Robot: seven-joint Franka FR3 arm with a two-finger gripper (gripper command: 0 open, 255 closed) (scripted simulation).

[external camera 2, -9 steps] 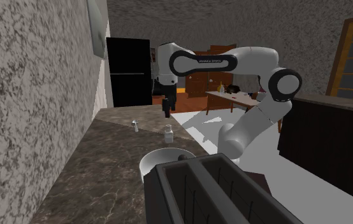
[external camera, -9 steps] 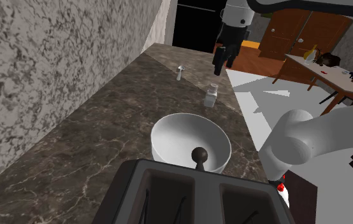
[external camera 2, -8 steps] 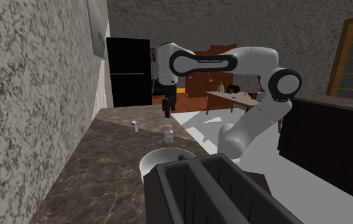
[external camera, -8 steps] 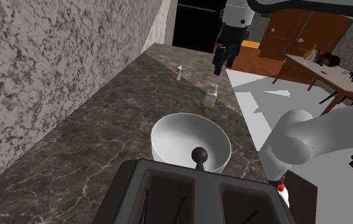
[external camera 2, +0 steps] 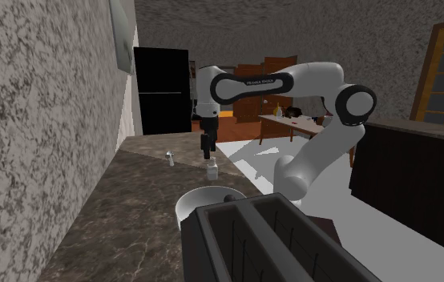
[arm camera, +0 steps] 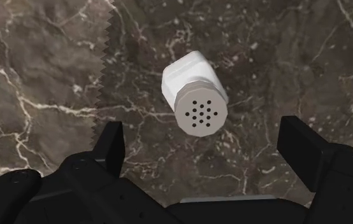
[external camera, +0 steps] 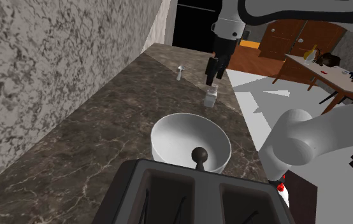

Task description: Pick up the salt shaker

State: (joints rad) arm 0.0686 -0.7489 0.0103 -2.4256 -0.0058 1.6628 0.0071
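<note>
The salt shaker (external camera: 211, 97) (external camera 2: 211, 169) is a small white jar with a perforated lid, upright on the dark marble counter (external camera: 105, 127) near its right edge in the shoulder view. My black gripper (external camera: 210, 79) (external camera 2: 206, 152) hangs straight above it, a short way over the lid. In the wrist view the shaker (arm camera: 194, 95) shows from above, just ahead of the gap between the fingers (arm camera: 113, 145), which stand wide apart. The gripper (arm camera: 207, 146) is open and touches nothing.
A second small shaker (external camera: 180, 72) (external camera 2: 170, 159) stands farther back on the counter. A white bowl (external camera: 190, 143) sits nearer the stand, then a dark toaster (external camera: 201, 194). A speckled wall (external camera: 48, 63) borders the counter on the shoulder view's left. A black area (external camera: 191, 25) lies behind.
The gripper has come down and moved toward the shoulder view's left, and now hangs directly over the salt shaker. The shaker has not moved.
</note>
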